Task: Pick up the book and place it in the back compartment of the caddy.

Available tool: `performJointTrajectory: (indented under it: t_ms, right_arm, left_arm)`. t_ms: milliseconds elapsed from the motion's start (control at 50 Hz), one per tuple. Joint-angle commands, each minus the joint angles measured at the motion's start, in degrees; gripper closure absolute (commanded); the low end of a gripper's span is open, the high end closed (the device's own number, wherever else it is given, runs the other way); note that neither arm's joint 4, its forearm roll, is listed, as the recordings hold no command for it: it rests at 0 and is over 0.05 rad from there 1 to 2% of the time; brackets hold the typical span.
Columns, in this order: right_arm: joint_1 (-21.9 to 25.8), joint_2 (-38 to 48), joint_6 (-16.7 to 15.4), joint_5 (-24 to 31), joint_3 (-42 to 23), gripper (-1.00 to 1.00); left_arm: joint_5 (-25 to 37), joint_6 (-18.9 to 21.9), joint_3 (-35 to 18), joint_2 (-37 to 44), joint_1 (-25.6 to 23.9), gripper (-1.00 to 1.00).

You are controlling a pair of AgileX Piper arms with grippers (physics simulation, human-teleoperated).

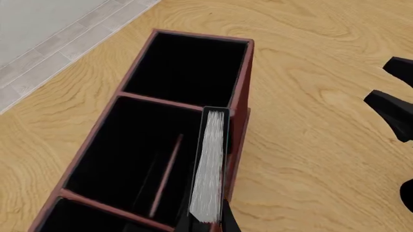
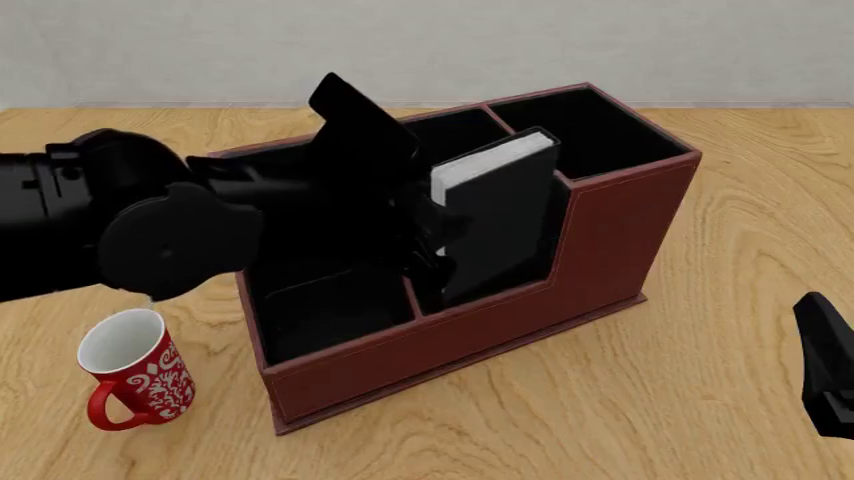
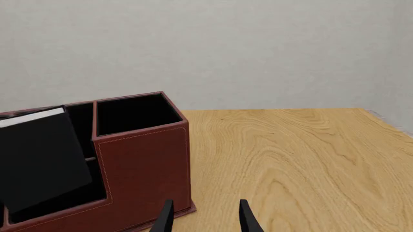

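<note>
Placement step in hand: left end effector [image 1: 208, 223] grips the black hardback book [image 2: 497, 215], tilted over the reddish-brown leather-look caddy [image 2: 587, 262]'s middle section; next, lower it in; right end effector [image 3: 204, 215] open, idle.

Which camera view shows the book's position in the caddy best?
The front view: the book stands tilted, held by the left gripper over the caddy. The left wrist view shows only its page edges; the right wrist view shows its black cover, cut off at the frame edge.
</note>
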Motion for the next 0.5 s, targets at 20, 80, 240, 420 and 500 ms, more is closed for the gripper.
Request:
performJointTrajectory:
  t_ms: [20, 80, 240, 420, 500]
  right_arm:
    - [0.0, 0.0, 0.0, 0.0, 0.0, -1.0]
    - [0.0, 0.0, 0.0, 0.0, 0.0, -1.0]
    - [0.0, 0.0, 0.0, 0.0, 0.0, -1.0]
    - [0.0, 0.0, 0.0, 0.0, 0.0, -1.0]
    - [0.0, 0.0, 0.0, 0.0, 0.0, -1.0]
  left_arm:
    - [-0.2, 1.5, -1.1, 0.5, 0.9, 1.0]
    - [-0.6, 1.4, -1.0, 1.1, 0.9, 1.0]
    - [-0.8, 1.3, -1.2, 2.0, 1.8, 1.0]
    - [-2.9, 0.4, 0.0, 2.6, 3.0, 1.0]
    - [-3.6, 0.5, 0.4, 3.0, 2.8, 1.0]
